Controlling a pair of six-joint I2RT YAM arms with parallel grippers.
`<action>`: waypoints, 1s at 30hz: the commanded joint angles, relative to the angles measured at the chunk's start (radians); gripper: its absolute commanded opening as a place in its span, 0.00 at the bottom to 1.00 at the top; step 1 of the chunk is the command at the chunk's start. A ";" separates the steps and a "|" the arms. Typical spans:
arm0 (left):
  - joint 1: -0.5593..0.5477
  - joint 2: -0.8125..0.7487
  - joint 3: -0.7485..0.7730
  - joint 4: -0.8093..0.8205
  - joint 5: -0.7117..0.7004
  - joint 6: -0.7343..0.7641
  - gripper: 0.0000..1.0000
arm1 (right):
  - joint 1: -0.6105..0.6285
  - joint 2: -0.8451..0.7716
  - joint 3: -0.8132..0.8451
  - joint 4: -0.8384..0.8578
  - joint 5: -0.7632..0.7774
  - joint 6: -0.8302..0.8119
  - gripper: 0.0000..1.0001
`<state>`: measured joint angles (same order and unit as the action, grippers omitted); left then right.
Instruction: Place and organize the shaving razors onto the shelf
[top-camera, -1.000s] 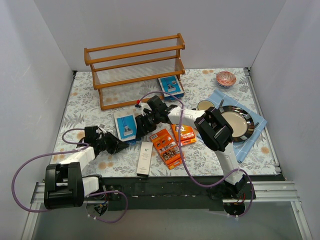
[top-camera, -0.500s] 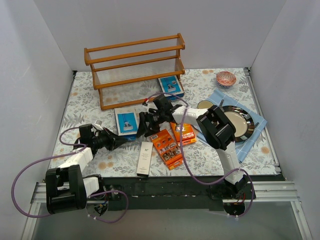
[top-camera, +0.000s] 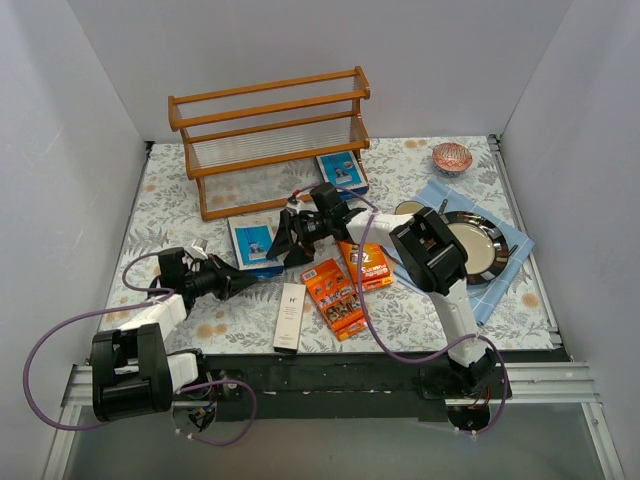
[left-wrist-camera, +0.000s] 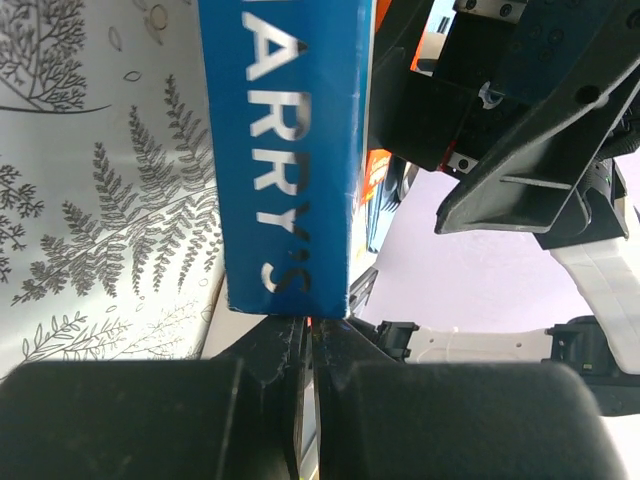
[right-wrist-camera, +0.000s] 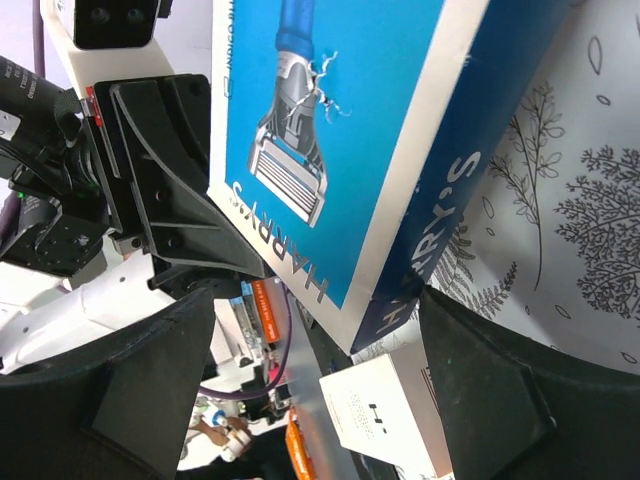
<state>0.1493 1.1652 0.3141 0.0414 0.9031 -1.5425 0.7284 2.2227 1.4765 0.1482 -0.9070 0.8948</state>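
The wooden shelf (top-camera: 270, 130) stands at the back, with one blue razor pack (top-camera: 341, 170) under its lower board at the right end. A second blue pack (top-camera: 252, 243) (left-wrist-camera: 285, 150) (right-wrist-camera: 340, 130) lies on the table between both grippers. My left gripper (top-camera: 243, 283) (left-wrist-camera: 308, 335) is shut, its tips against that pack's near edge. My right gripper (top-camera: 285, 240) (right-wrist-camera: 320, 350) stands wide open around the pack's right corner. Two orange packs (top-camera: 333, 296) (top-camera: 370, 266) and the slim white box (top-camera: 290, 315) (right-wrist-camera: 400, 410) lie nearer the front.
A dark plate (top-camera: 472, 245) rests on a blue cloth (top-camera: 505, 275) at the right, with a small round dish (top-camera: 409, 211) beside it. A patterned bowl (top-camera: 451, 157) sits at the back right. White walls close in the table.
My right gripper has opened wider and shifted back along the blue pack. My left gripper has stayed shut and risen a little at the pack's near edge.
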 joint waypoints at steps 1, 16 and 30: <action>-0.002 0.022 -0.010 0.067 0.037 0.004 0.00 | 0.016 -0.008 -0.010 0.039 -0.061 0.073 0.88; -0.002 0.004 0.017 -0.004 0.005 0.042 0.12 | 0.005 0.063 0.070 0.152 -0.056 0.096 0.45; 0.105 0.060 -0.003 -0.046 -0.126 -0.005 0.79 | -0.021 0.019 -0.002 0.206 -0.067 0.105 0.34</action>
<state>0.2478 1.1950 0.3260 -0.0517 0.7727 -1.5322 0.7162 2.2955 1.4750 0.2642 -0.9295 0.9886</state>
